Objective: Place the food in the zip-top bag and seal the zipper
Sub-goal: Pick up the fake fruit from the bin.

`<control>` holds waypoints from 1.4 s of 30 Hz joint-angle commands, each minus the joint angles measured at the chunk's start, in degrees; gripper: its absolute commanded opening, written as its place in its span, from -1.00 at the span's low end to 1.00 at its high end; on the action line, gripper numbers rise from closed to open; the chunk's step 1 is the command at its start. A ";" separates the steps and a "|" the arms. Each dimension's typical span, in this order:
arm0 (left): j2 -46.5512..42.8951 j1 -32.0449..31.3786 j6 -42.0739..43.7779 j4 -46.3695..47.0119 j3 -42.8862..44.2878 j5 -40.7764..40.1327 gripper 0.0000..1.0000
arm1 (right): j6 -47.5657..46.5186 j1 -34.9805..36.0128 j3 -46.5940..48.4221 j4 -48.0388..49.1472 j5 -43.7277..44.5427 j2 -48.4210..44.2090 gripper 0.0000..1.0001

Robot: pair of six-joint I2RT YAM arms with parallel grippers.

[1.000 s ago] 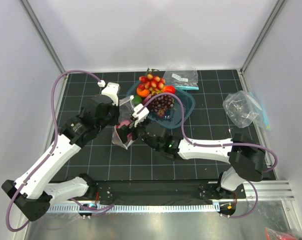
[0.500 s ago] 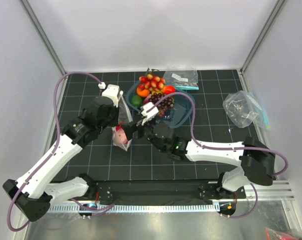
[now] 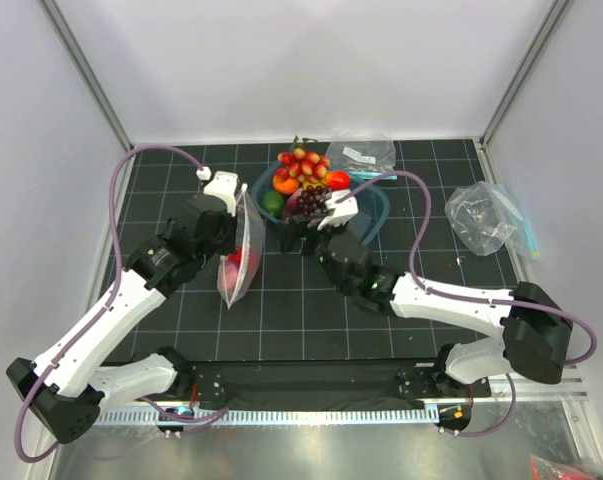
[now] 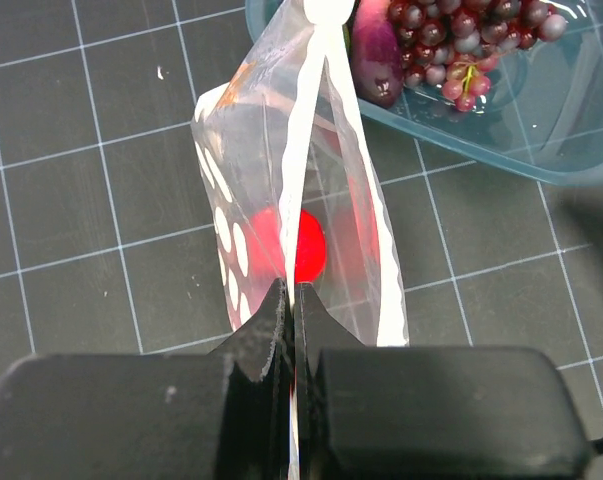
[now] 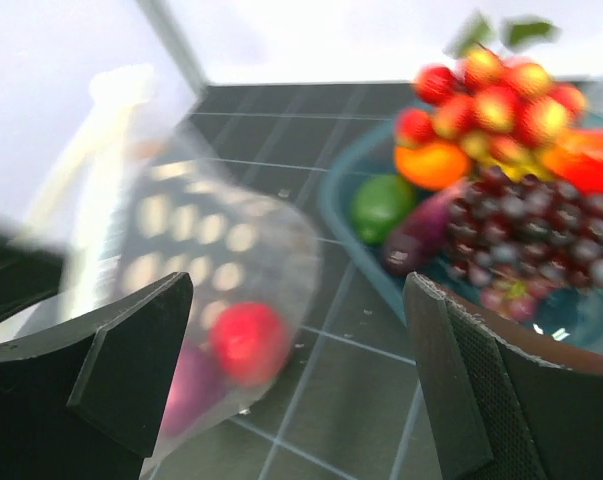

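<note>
Left wrist view: the left gripper (image 4: 289, 300) is clamped tight on the edge of the zip-top bag (image 4: 266, 160), which hangs from it with the tomato (image 4: 299, 243) inside. The right gripper (image 5: 296, 340) gapes wide, empty, near the blue tray (image 5: 333, 205) holding the grape bunch (image 5: 541, 240). A blurred purple shape in the bag may be the onion (image 5: 186, 385).

I read no text, number or brand in the 3 views; tag (image 3: 353, 153) on far bag (image 3: 373, 150) too small.
</note>
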 commanded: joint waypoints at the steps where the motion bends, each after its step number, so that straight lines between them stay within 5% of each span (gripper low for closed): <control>1: -1.67 0.34 0.45 2.34 -0.21 -1.69 -0.99 | 12.97 -9.35 1.52 -6.18 -3.49 -0.59 0.87; 7: -2.29 0.34 0.54 2.61 -0.56 -1.78 -1.00 | 24.06 -20.72 0.81 -10.93 -15.79 3.71 0.96; 15: -2.11 0.34 0.63 2.61 -0.74 -1.17 -0.99 | 27.94 -29.16 4.42 -13.04 -21.17 11.53 0.99; 36: -2.02 0.34 0.89 2.52 -0.92 -0.47 -0.99 | 23.28 -31.37 25.34 -23.86 -23.02 34.30 0.97; 39: -2.02 0.34 0.89 2.52 -1.00 -0.47 -1.00 | 23.28 -31.37 23.67 -21.05 -24.34 33.43 0.65; 42: -2.02 0.34 0.89 2.43 -1.09 -0.55 -1.00 | 23.46 -31.37 21.39 -18.23 -24.95 32.29 0.06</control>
